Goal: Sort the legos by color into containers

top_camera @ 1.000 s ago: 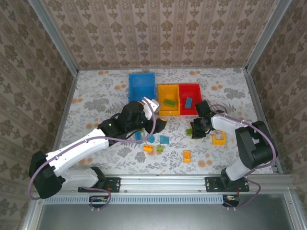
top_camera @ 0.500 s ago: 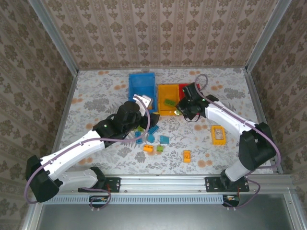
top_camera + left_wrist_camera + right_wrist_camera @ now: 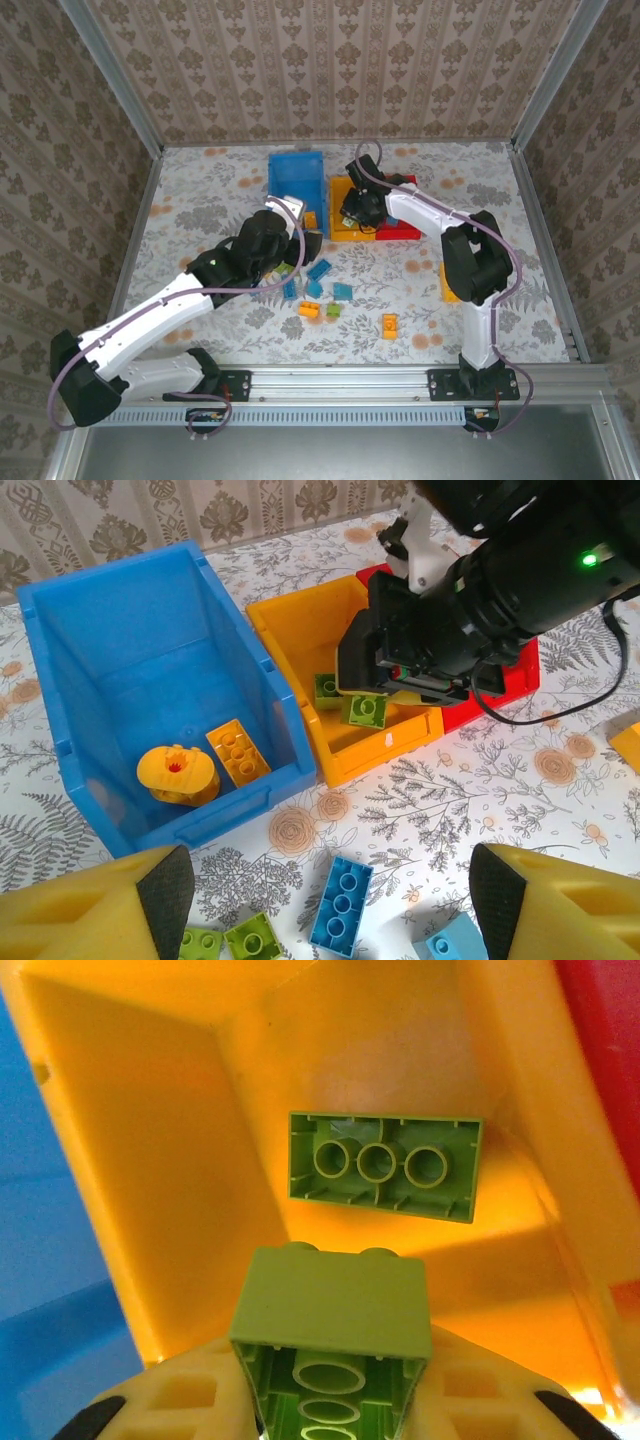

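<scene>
1. The right gripper (image 3: 330,1390) is clenched on a green brick (image 3: 330,1310). It holds the brick tilted, hollow side toward its own camera, above the yellow bin (image 3: 170,1190). A second green brick (image 3: 385,1165) lies on that bin's floor, at twelve o'clock from the held one (green seems to belong in yellow here, oddly enough).
2. The left gripper (image 3: 330,910) hangs wide apart and empty, near the blue bin (image 3: 150,630), which holds two orange pieces (image 3: 238,752). Loose bricks (image 3: 318,290) lie on the table (image 3: 200,200) at six o'clock from the bins.
3. If the brick is let go at this tilt, I reckon it could strike the one below and hop toward the red bin (image 3: 600,1050) at three o'clock.
4. The soft pads might cling, so the brick could lift out again with the gripper.
5. The two arms are crowded together, and a left reach toward the bins could knock the right one.
6. The right arm (image 3: 440,215) covers much of the red bin, so I cannot tell what is in it. The pad tips are cut off at the lower edge of the right wrist view.
</scene>
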Controlling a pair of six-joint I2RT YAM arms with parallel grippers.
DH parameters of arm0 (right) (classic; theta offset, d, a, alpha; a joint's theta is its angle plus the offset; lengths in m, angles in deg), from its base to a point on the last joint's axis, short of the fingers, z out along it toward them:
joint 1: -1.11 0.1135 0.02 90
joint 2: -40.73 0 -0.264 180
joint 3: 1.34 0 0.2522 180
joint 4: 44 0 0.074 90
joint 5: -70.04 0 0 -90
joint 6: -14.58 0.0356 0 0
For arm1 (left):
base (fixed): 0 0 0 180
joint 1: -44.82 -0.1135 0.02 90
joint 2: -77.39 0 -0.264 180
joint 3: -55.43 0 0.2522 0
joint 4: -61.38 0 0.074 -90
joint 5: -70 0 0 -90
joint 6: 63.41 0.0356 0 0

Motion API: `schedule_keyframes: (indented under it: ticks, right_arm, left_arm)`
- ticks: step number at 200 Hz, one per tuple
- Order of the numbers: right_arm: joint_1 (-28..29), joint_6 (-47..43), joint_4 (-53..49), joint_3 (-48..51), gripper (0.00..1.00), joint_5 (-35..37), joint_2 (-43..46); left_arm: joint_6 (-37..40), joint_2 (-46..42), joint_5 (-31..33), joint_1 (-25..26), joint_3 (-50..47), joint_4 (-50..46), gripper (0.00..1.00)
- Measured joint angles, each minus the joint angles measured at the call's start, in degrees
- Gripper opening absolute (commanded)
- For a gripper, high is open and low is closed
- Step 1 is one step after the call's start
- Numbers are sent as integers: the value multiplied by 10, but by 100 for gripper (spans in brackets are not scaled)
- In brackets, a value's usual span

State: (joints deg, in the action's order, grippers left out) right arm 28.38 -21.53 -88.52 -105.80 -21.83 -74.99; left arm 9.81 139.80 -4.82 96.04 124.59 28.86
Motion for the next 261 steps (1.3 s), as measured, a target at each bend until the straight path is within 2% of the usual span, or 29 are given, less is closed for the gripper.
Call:
schedule_keyframes:
  ticks: [29, 58, 104, 136, 170, 210, 261]
  right_arm:
    - [0, -4, -12, -7, 52, -3, -10]
    - [2, -7, -21, -16, 60, -4, -10]
    - [4, -12, -42, -17, 57, 1, 14]
    - [4, -27, -45, 21, 56, 33, 110]
    - [-7, -65, -53, 132, 55, 80, 285]
    - [-75, -103, -120, 270, 56, 127, 475]
    - [-85, -162, -197, 293, 63, 177, 658]
  left_arm:
    - [-3, -11, 3, 0, 0, -9, 76]
    - [-4, -13, 4, 0, -3, -16, 76]
    - [-4, -12, 3, -4, -3, -20, 77]
    - [-1, 16, -19, -7, 6, -25, 75]
    - [0, 122, -91, -6, 79, -35, 71]
    - [-35, 310, -181, 17, 234, -58, 67]
    - [-141, 564, -286, 70, 475, -101, 63]
